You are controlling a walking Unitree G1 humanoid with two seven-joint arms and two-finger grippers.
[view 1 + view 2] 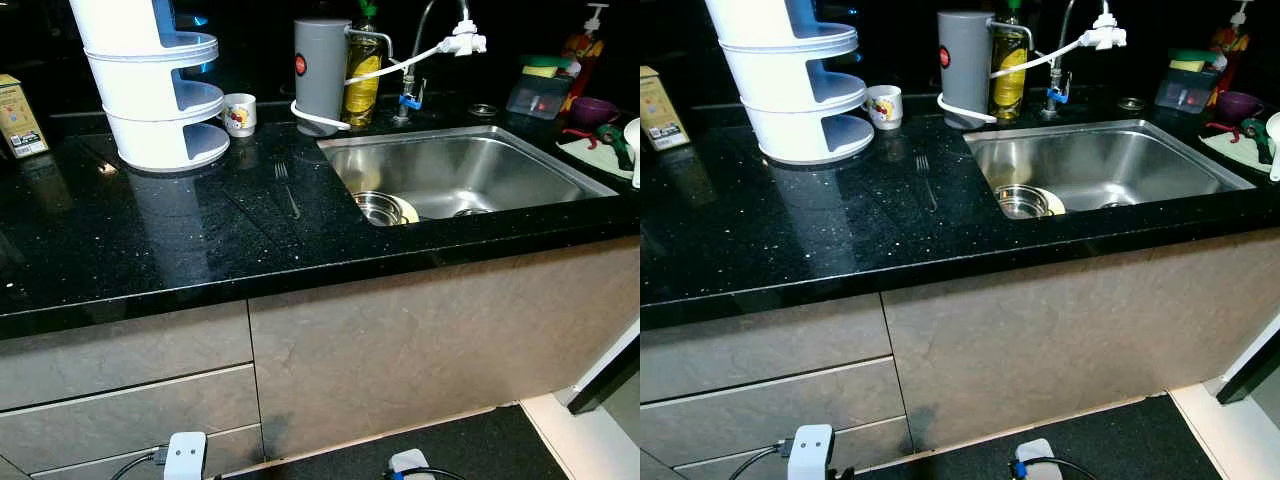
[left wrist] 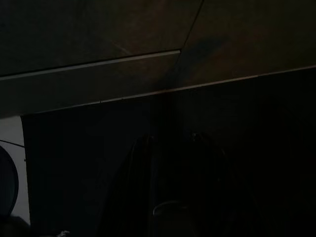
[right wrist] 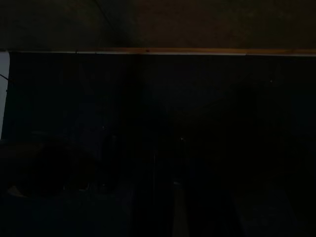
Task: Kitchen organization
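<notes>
Left eye view: fork (image 1: 286,186) lay loose on black surface (image 1: 150,230) beside sink (image 1: 560,165), steel bowl (image 1: 378,208) inside it; organizing looked barely begun. Both tools hung idle in shade, finger state untellable

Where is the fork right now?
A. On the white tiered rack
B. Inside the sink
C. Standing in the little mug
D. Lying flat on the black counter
D. The fork lies flat on the black counter, between the white tiered rack and the sink, touching neither; the mug stands further back.
</notes>
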